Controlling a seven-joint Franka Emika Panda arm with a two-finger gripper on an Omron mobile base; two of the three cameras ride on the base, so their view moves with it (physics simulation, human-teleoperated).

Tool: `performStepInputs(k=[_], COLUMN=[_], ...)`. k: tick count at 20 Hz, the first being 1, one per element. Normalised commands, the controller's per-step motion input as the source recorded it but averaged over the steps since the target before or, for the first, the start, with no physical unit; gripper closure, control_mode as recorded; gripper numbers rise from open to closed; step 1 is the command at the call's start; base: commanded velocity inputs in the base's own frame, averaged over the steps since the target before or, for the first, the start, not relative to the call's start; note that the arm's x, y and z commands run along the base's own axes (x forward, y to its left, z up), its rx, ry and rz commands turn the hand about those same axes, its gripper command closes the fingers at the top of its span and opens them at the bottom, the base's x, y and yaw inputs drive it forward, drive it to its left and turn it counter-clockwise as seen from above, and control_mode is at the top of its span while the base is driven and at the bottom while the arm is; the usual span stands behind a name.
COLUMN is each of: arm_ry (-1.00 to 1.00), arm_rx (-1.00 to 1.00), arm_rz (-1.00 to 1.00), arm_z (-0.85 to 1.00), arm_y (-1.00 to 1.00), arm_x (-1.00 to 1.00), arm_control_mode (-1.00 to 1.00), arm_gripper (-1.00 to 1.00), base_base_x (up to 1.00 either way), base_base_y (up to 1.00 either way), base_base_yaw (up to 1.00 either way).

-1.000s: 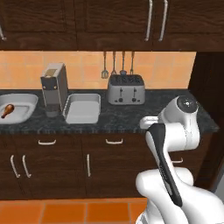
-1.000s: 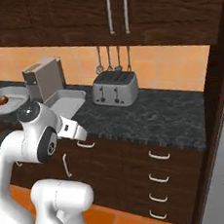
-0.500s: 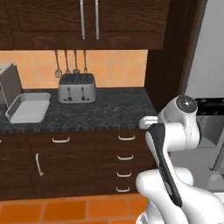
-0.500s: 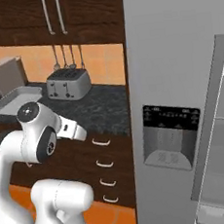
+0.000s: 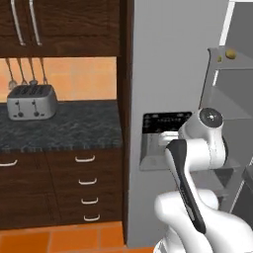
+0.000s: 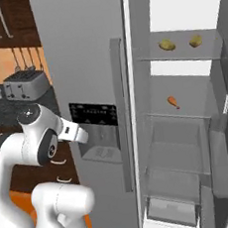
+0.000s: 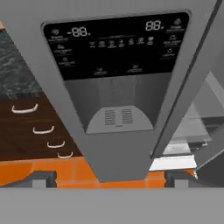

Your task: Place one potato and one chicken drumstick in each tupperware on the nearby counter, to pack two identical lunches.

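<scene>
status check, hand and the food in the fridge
Hand open, empty, facing fridge dispenser. Two potatoes top shelf, drumstick below. Fridge door open, path clear.

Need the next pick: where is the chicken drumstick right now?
In the right base view, the chicken drumstick lies on the open fridge's middle shelf, one shelf below the two potatoes.

Grey fridge (image 6: 81,64) with dark dispenser panel (image 7: 116,43), right door open on lit shelves (image 6: 177,54); dark wood cabinets (image 5: 64,24), orange wall (image 5: 81,79), orange floor tiles (image 5: 59,239).
</scene>
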Motion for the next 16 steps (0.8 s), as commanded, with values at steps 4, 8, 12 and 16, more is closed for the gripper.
performStepInputs(k=[4,8,12,16], arm_ry=[0.0,0.0,0.0,0.0], arm_rx=[0.0,0.0,0.0,0.0], arm_rz=[0.0,0.0,0.0,0.0], arm_z=[0.0,0.0,0.0,0.0], arm_y=[0.0,0.0,0.0,0.0], arm_x=[0.0,0.0,0.0,0.0], arm_control_mode=[1.0,1.0,1.0,1.0], arm_gripper=[-1.0,-1.0,-1.0,-1.0], base_base_x=[0.0,0.0,0.04,0.35], base_base_y=[-1.0,-0.93,-0.7,-0.13], base_base_yaw=[-0.04,-0.03,-0.01,-0.02])
